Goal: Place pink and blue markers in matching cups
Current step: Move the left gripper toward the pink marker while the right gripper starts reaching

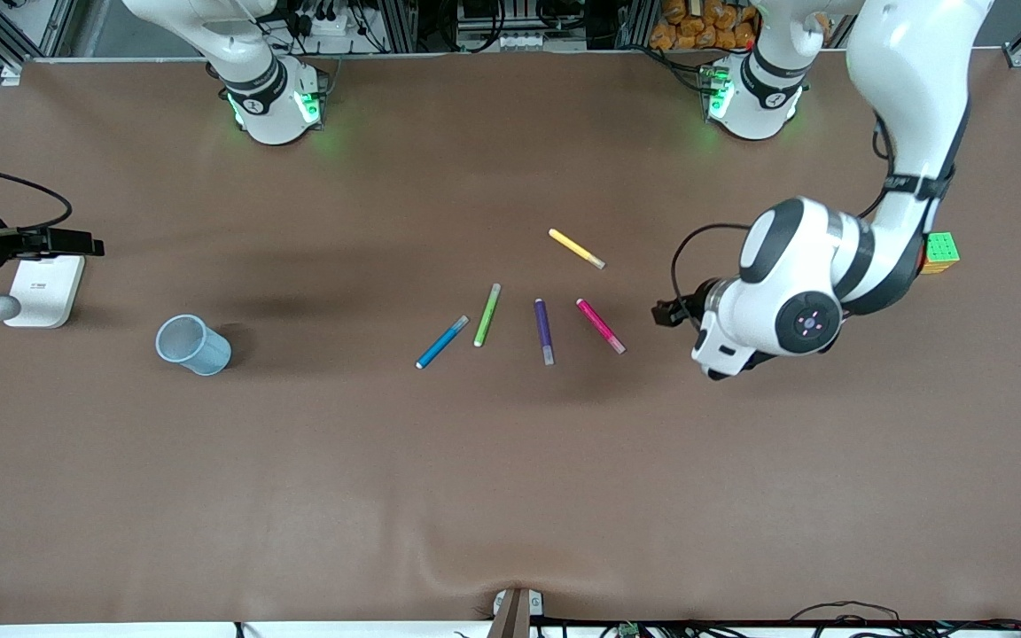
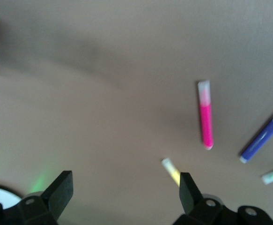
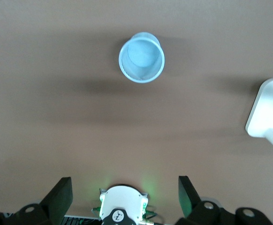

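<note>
Five markers lay fanned mid-tabletop [image 1: 510, 496]: blue marker [image 1: 441, 342], lime-green marker [image 1: 487, 315], purple marker [image 1: 544, 331], pink marker [image 1: 600, 325], with yellow marker [image 1: 576, 248] farther from front camera. Blue cup [image 1: 192, 345] stood upright toward right arm's end, well apart from markers. Pink cup not visible. Left gripper [image 2: 124, 187] hung over tabletop beside pink marker, jaws wide, empty. Right gripper [image 3: 124, 190] waited above blue cup's end, jaws wide, empty.

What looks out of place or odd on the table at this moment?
Only the blue cup shows; no pink cup is in view, so the pink marker has no visible match. A multicoloured cube sits half hidden by the left arm. The blue marker lies flat among the others.
</note>
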You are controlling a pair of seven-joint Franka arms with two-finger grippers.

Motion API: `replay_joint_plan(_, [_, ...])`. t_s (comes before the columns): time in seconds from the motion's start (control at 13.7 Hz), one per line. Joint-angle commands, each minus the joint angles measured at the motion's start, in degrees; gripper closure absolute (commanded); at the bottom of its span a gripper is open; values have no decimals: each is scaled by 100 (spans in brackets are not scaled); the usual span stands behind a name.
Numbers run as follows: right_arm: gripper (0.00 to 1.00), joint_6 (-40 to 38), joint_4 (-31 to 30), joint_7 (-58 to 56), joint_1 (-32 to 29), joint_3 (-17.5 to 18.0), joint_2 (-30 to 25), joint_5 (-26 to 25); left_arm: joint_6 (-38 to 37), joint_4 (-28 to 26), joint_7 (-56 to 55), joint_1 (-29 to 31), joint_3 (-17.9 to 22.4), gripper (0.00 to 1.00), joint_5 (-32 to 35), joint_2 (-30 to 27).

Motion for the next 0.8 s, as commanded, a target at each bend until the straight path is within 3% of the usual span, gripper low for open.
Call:
replay_joint_plan(0.0, [0, -281, 56, 668, 186, -73, 21, 40, 380, 226, -599, -64, -8, 0, -217, 419])
replay_joint_plan(0.44, [0, -475, -5, 2074, 273, -38, -23, 568, 1172, 209, -997, -248, 1, 0, -209, 885])
replay_joint_plan(0.73, [0, -440, -155, 3015, 370, 147, -128, 805, 1550, 173, -1138, -327, 1, 12, -227, 1140])
